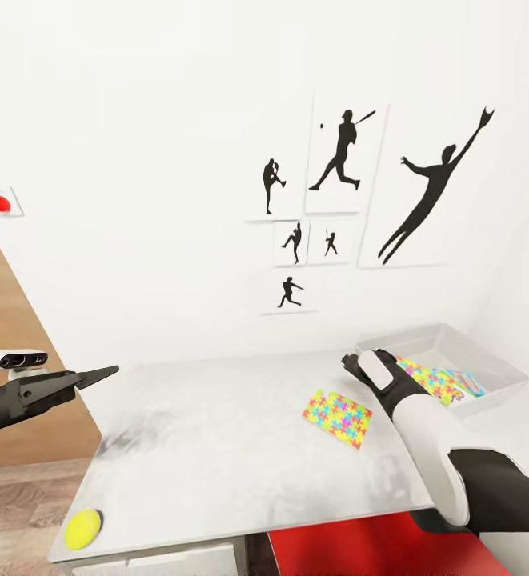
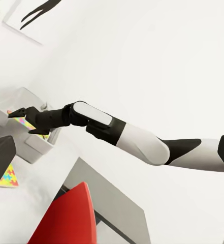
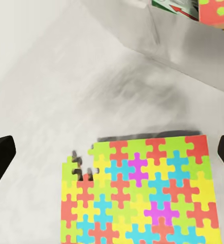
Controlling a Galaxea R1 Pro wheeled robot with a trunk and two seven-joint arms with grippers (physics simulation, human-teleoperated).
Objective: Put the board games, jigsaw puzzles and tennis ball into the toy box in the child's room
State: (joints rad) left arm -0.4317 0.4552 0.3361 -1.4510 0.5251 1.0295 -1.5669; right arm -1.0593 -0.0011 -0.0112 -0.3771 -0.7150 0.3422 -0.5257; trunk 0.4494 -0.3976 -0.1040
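One jigsaw puzzle [image 1: 338, 417] [image 3: 142, 198] lies flat on the pale table [image 1: 216, 448], just left of the white toy box [image 1: 500, 384]. Inside the box are a second jigsaw puzzle [image 1: 428, 378] and a board game [image 1: 468, 386] [image 3: 178, 7]. My right gripper [image 1: 350, 362] [image 2: 25, 122] hovers open above the table puzzle, near the box's left wall, with nothing between its fingers [image 3: 0, 157]. The yellow tennis ball [image 1: 82, 529] rests at the table's near left corner. My left gripper [image 1: 96, 374] hangs open and empty off the table's left edge. The bed is out of view.
A red chair [image 1: 376, 548] [image 2: 66, 218] stands at the table's near right side. Black baseball silhouettes [image 1: 340, 152] hang on the white wall behind. A wooden door [image 1: 0, 336] and a red wall button [image 1: 0, 202] are at the left.
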